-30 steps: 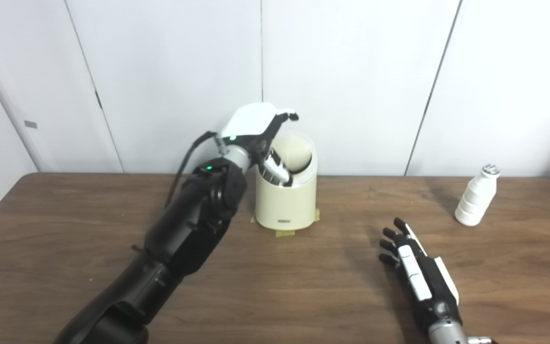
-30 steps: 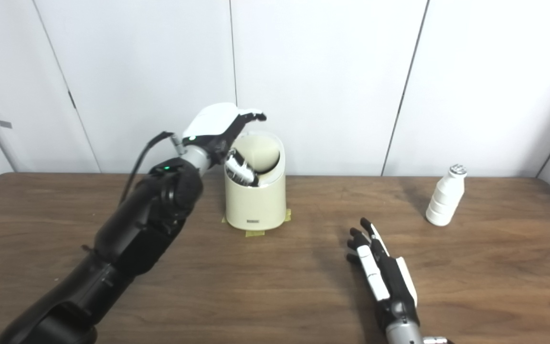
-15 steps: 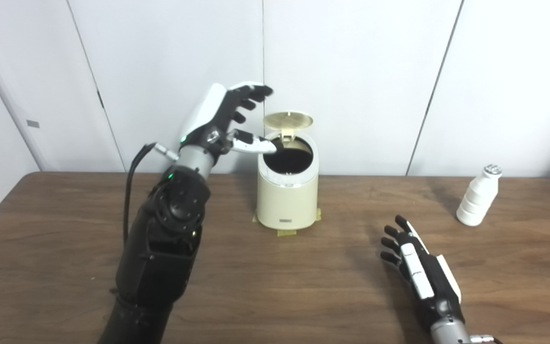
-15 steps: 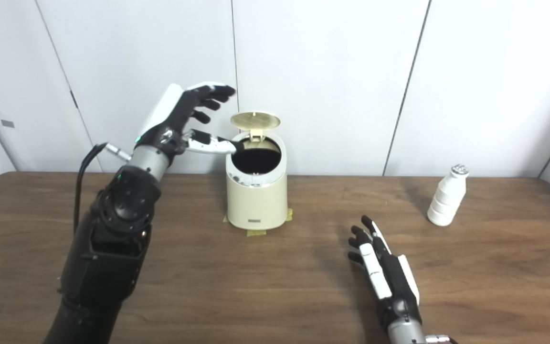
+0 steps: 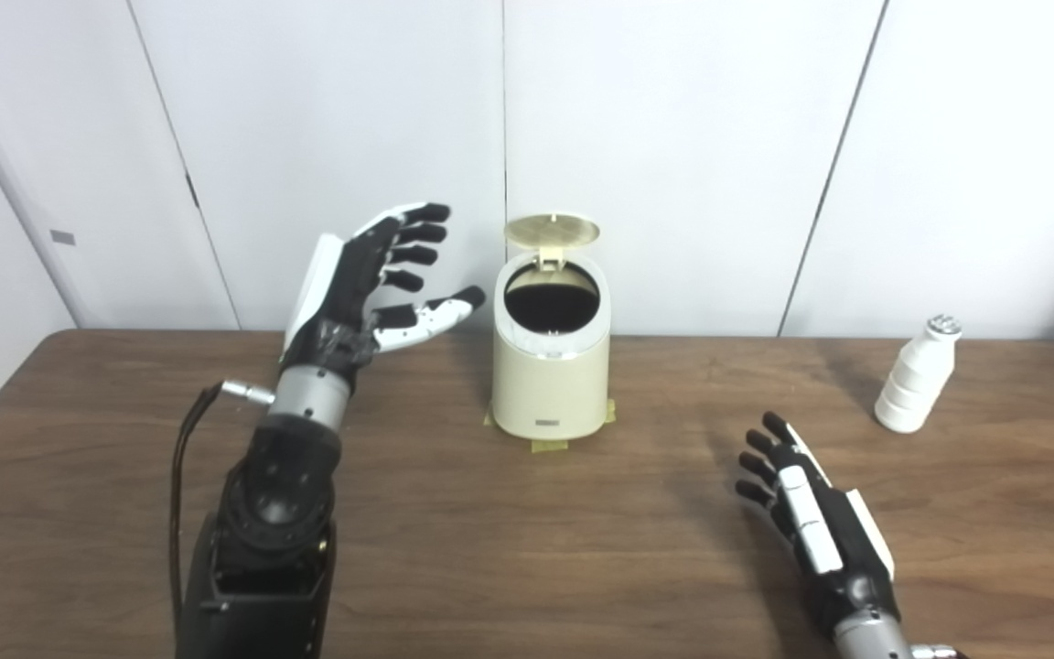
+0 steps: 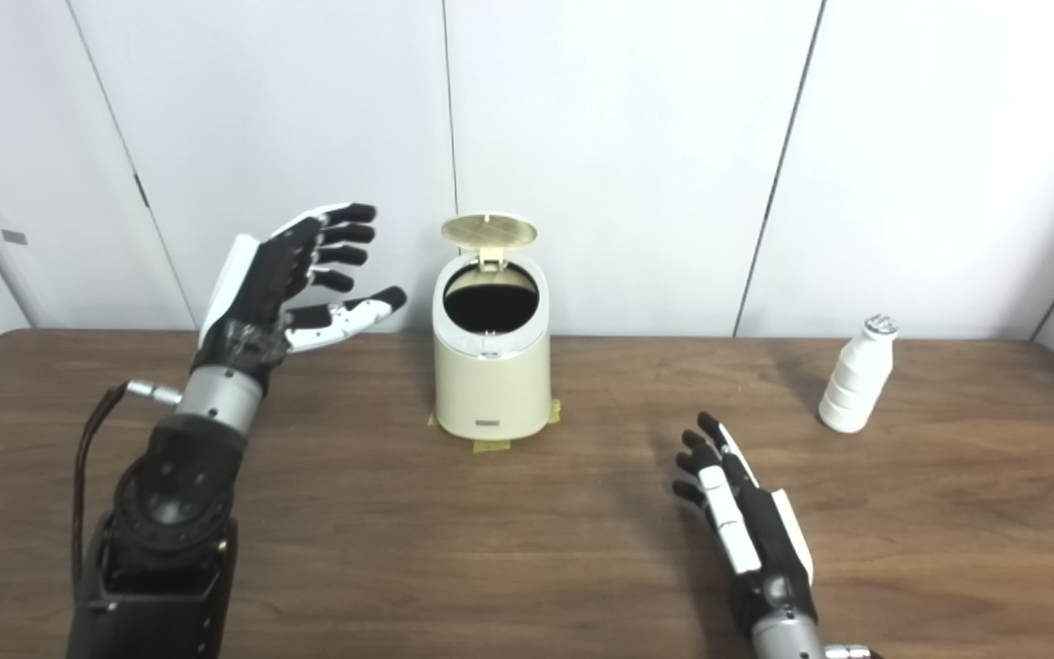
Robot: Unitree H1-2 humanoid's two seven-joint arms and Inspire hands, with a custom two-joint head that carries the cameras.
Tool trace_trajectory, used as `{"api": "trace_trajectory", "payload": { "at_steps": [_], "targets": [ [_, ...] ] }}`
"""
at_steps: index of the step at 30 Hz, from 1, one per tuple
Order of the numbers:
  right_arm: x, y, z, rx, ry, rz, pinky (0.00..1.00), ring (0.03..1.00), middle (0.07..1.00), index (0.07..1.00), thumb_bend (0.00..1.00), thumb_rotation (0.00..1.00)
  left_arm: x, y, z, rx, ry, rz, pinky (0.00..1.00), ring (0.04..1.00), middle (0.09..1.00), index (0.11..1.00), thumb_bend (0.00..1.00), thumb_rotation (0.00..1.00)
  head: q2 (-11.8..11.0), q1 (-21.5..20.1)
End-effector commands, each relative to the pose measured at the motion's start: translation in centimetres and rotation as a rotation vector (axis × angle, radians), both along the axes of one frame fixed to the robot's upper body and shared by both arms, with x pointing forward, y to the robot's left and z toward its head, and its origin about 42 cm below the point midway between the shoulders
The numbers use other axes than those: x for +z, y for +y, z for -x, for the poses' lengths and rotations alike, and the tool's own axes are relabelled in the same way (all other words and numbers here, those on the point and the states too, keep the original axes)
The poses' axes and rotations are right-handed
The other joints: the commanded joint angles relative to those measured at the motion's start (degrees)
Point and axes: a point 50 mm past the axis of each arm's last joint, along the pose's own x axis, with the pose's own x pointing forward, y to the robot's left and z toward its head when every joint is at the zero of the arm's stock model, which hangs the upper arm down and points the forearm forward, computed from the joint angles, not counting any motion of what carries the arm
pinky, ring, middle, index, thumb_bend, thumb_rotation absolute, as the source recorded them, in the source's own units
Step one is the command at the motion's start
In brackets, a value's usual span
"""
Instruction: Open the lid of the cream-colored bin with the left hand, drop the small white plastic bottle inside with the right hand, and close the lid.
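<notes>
A: Bin status?
B: I see the cream bin point(image 5: 550, 366) standing with its lid point(image 5: 552, 230) flipped up. Left hand point(image 5: 364, 279) raised beside it, fingers spread, empty.
A: Bottle?
B: White plastic bottle point(image 5: 915, 374) upright at far right, well clear of the right hand point(image 5: 806, 513), fingers apart, holding nothing.

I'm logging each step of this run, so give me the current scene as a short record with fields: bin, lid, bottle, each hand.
bin: cream-colored bin upright at the back middle of the wooden table, tape tabs at its base
lid: lid up, dark opening showing
bottle: small white plastic bottle standing far right on the table, untouched
left hand: left hand raised left of the bin, fingers spread, holding nothing
right hand: right hand low over the table, open, apart from the bottle
</notes>
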Motion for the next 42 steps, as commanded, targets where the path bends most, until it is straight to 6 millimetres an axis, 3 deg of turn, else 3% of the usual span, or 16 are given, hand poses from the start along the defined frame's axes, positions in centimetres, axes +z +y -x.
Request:
{"api": "trace_trajectory", "payload": {
  "at_steps": [1,4,9,17,21,24,31,35,42],
  "targets": [
    [1.9,0.0,-0.3,0.005,-0.075,-0.019,0.84,0.899,0.917,0.934,0.57,0.86,1.4,0.2,0.7,-0.007,-0.07,0.044,0.72,0.763,0.787,0.818,0.54,0.16,0.16,-0.05],
    [2.2,-0.1,-0.3,-0.007,-0.085,-0.017,0.85,0.907,0.919,0.94,0.55,0.83,0.0,0.9,1.4,-0.03,-0.04,0.106,0.73,0.777,0.81,0.84,0.5,0.25,0.33,-0.14],
    [2.7,-0.4,-0.2,-0.034,-0.118,0.013,0.82,0.891,0.914,0.945,0.53,0.75,-3.1,2.1,2.7,-0.069,0.043,0.197,0.8,0.831,0.854,0.882,0.41,0.5,0.46,-0.42],
    [2.9,-2.6,-1.0,-0.123,-0.179,0.063,0.75,0.827,0.872,0.902,0.67,0.39,-7.0,3.1,5.6,-0.038,0.12,0.258,0.86,0.879,0.897,0.915,0.41,0.86,0.34,-2.02],
    [2.6,-4.2,-1.0,-0.163,-0.183,0.155,0.76,0.824,0.867,0.901,0.69,0.36,-8.6,3.5,6.3,-0.017,0.139,0.259,0.88,0.873,0.892,0.912,0.41,0.88,0.2,-3.21],
    [2.4,-5.3,-0.8,-0.186,-0.193,0.159,0.87,0.859,0.883,0.907,0.7,0.29,-9.5,3.9,6.5,-0.01,0.151,0.245,0.88,0.871,0.893,0.911,0.46,0.84,-0.13,-4.7],
    [4.5,-6.4,0.3,-0.295,-0.218,0.22,0.69,0.78,0.819,0.852,0.77,0.25,-10.4,4.6,7.0,0.005,0.167,0.249,0.9,0.888,0.899,0.914,0.5,0.84,-0.51,-10.13],
    [5.7,-7.5,1.1,-0.346,-0.219,0.242,0.71,0.771,0.81,0.85,0.78,0.27,-10.5,5.4,7.1,0.004,0.172,0.272,0.92,0.905,0.914,0.928,0.5,0.82,-0.42,-14.64],
    [6.6,-8.8,0.9,-0.407,-0.248,0.327,0.7,0.77,0.808,0.84,0.76,0.2,-10.4,6.7,6.9,-0.014,0.167,0.27,0.95,0.927,0.936,0.945,0.43,0.85,-0.21,-19.4]
  ]
}}
